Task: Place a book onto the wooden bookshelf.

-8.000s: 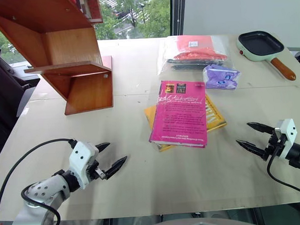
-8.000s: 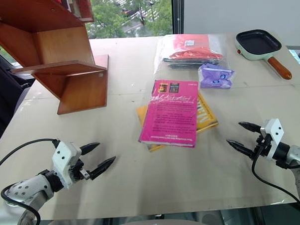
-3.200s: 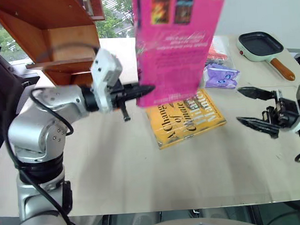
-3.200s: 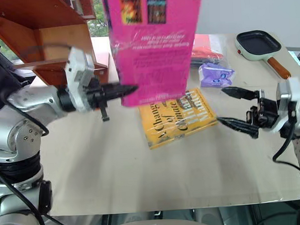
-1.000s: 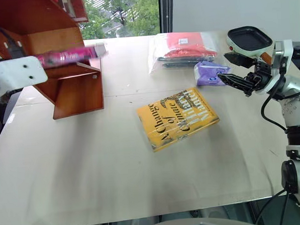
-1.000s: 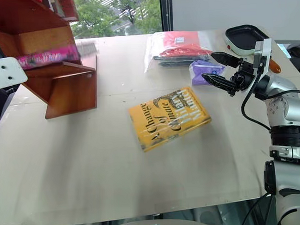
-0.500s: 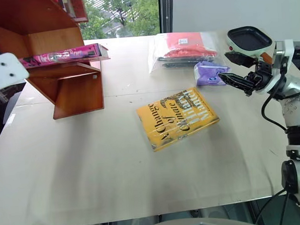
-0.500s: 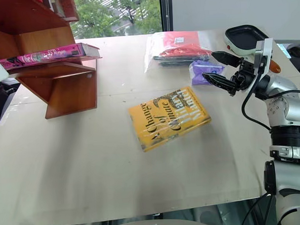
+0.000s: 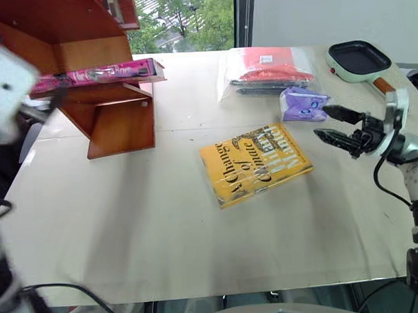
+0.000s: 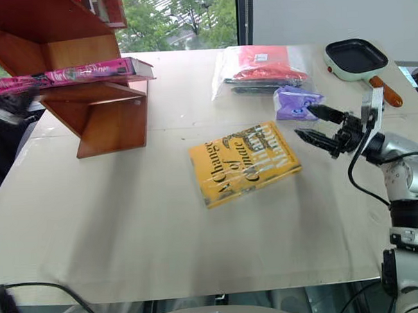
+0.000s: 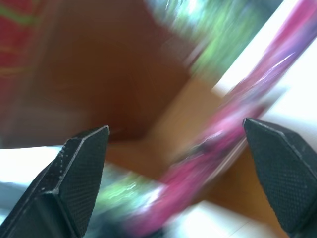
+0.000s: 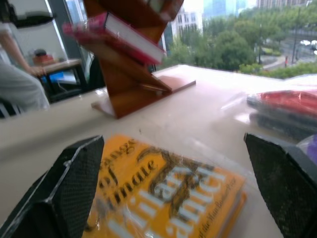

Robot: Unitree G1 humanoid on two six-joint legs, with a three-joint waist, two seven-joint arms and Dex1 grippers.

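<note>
We see a wide pale desk (image 9: 128,222) that carries everything, and at its far left corner stands the wooden bookshelf (image 9: 101,71), reddish-brown, with slanted boards and a flat ledge. The book (image 9: 101,73), magenta-pink, lies flat on this ledge, with its near end sticking out past the ledge's edge toward the middle of the desk; its writing is too small for us to read. In the middle of the desk lies a yellow book (image 9: 254,163), flat and turned at an angle, and on its cover we can read the black words "Change of Climate" in part, under a shiny wrap. Behind it, at the far side, there is a clear plastic bag (image 9: 264,71) with red and dark things inside and a small white label we cannot read. To the right of it rests a pale green pan (image 9: 361,58) with a wooden handle. Near the bag lies a small purple packet (image 9: 302,104). The right end effector (image 9: 336,125) hovers just beside this packet, released, with nothing between its fingers. In the left wrist view the left end effector (image 11: 176,158) is spread wide and empty, facing the pink book and the shelf.
</note>
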